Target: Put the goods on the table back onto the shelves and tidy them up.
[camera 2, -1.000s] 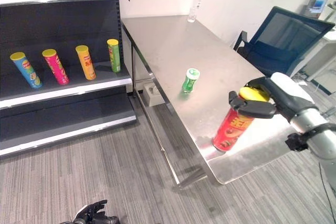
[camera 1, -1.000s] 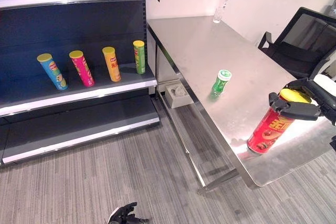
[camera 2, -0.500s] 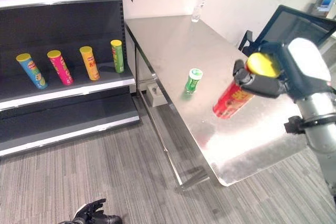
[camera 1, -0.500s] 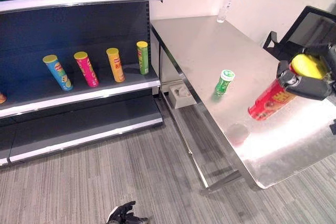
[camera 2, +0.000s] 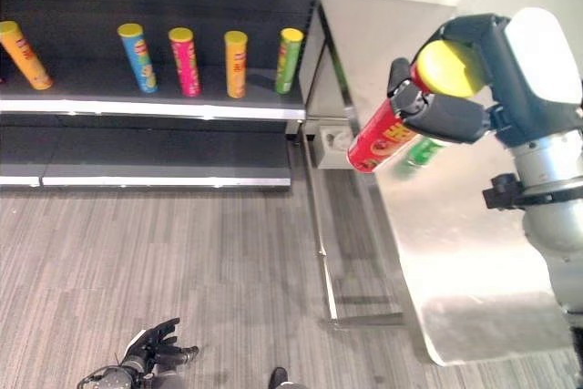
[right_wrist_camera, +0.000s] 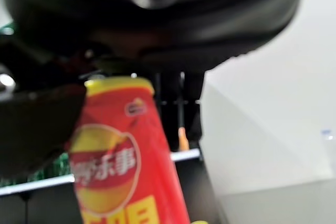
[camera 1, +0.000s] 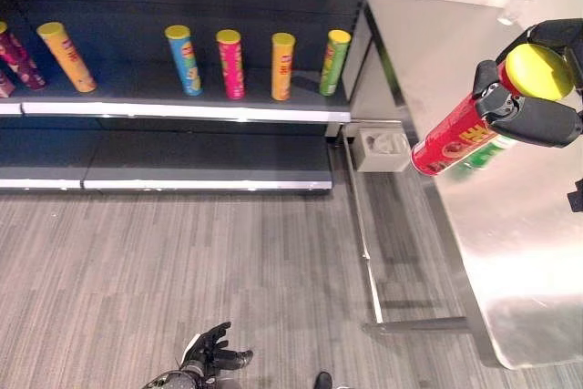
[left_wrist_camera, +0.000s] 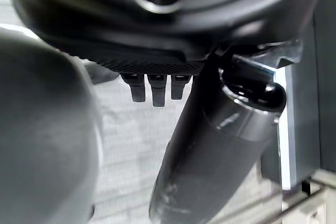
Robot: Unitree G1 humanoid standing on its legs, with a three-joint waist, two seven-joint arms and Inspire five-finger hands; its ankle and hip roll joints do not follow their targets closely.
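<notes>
- Since 0.5 s ago the whole view has swung toward the shelf [camera 1: 182, 114] (camera move, not the goods): its row of cans now runs across the top of the frame, and the desk [camera 1: 537, 252] sits at the right edge.
- Red can [camera 1: 453, 137] is clear of the desk, higher than 1 s ago when its base stood on the steel; now tilted, yellow lid up-right, base pointing lower left toward the shelf.
- Right hand [camera 2: 455, 116] at upper right of frame, fingers and thumb curled round the can just below the lid; grip looks firm in the right wrist view too.
- Green can [camera 1: 487, 154] on the desk, partly hidden behind the red one, so one item is left to fetch afterwards.
- Shelf row: yellow can [camera 1: 283, 66] and light-green can [camera 1: 334, 61] at its right end, blue can [camera 1: 184, 59] and pink can [camera 1: 230, 63] left of them; further cans at far left.
- Left hand [camera 1: 211, 360] low at bottom centre over the floor, fingers relaxed and spread, holding nothing.
- Meaning: pick is done, carry phase under way; placing prob. needs the can brought upright and lined up with the row. Free spot not obvious from here.
</notes>
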